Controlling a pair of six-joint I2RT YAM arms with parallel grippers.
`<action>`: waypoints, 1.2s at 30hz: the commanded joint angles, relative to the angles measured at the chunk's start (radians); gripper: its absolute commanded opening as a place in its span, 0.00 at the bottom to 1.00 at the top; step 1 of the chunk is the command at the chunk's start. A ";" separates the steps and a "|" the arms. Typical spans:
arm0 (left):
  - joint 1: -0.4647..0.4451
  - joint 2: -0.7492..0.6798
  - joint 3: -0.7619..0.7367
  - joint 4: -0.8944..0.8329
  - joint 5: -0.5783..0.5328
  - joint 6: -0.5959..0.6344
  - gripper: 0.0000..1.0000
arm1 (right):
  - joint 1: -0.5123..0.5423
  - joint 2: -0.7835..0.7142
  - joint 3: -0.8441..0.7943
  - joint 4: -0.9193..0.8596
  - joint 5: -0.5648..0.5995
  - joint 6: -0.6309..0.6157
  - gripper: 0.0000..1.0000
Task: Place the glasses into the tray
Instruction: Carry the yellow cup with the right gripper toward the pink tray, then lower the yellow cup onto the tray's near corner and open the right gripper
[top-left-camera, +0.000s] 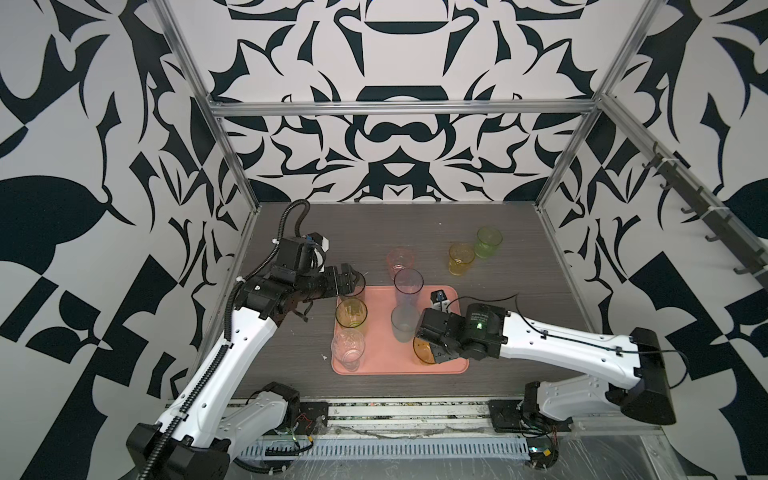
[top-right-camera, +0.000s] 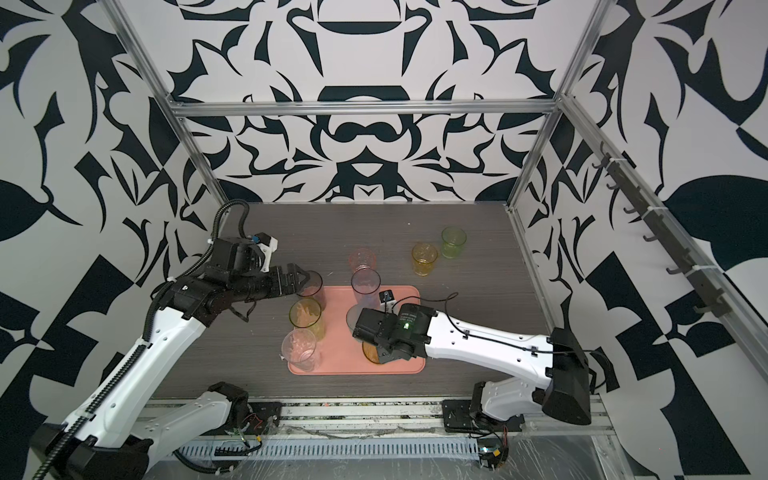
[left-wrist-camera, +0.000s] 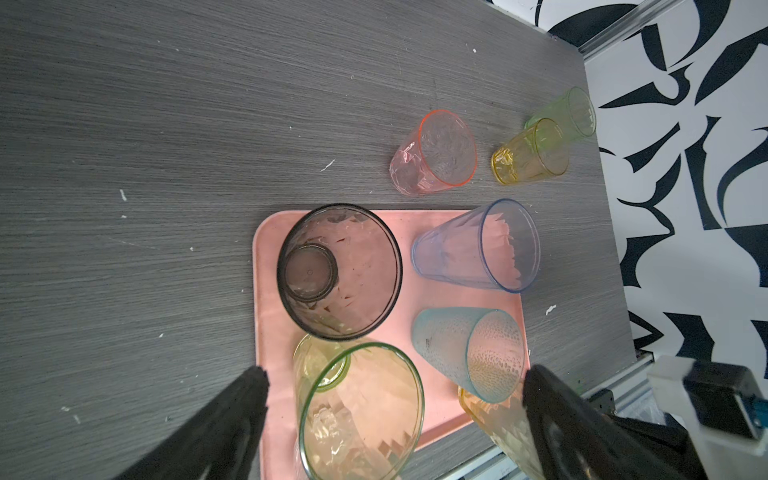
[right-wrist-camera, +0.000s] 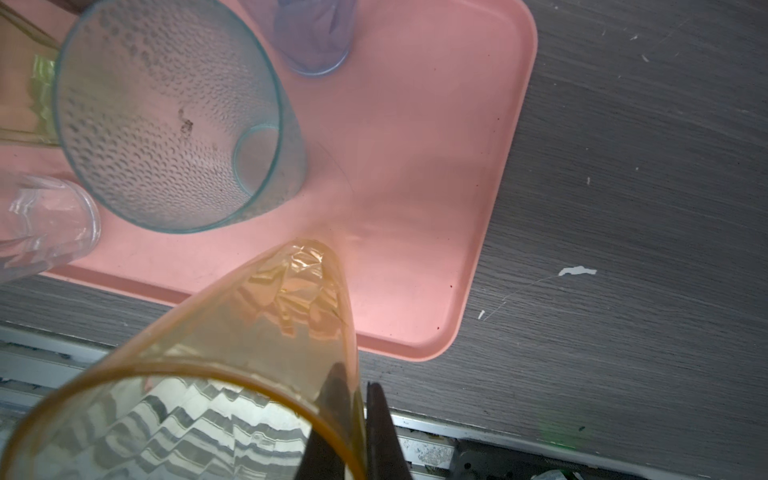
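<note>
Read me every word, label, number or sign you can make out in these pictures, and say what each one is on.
No text can be read.
Small pale print on the black motor housing of the right arm, by its green light: too blurred to read.
On the tray and the glasses: no lettering visible.

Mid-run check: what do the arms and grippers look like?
Both arms have white shells and black joints. The left arm carries ribbed black conduit; the right arm a thin black cable and green light. Left gripper and right gripper are black.
</note>
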 joint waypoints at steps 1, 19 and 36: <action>-0.002 -0.011 -0.014 -0.005 -0.007 0.007 0.99 | 0.016 0.006 0.052 0.030 0.014 0.023 0.00; -0.002 -0.042 -0.027 -0.018 -0.009 0.007 1.00 | 0.066 0.076 0.057 0.104 0.001 0.056 0.00; -0.003 -0.051 -0.038 -0.018 -0.016 0.010 0.99 | 0.068 0.118 0.071 0.079 0.004 0.069 0.16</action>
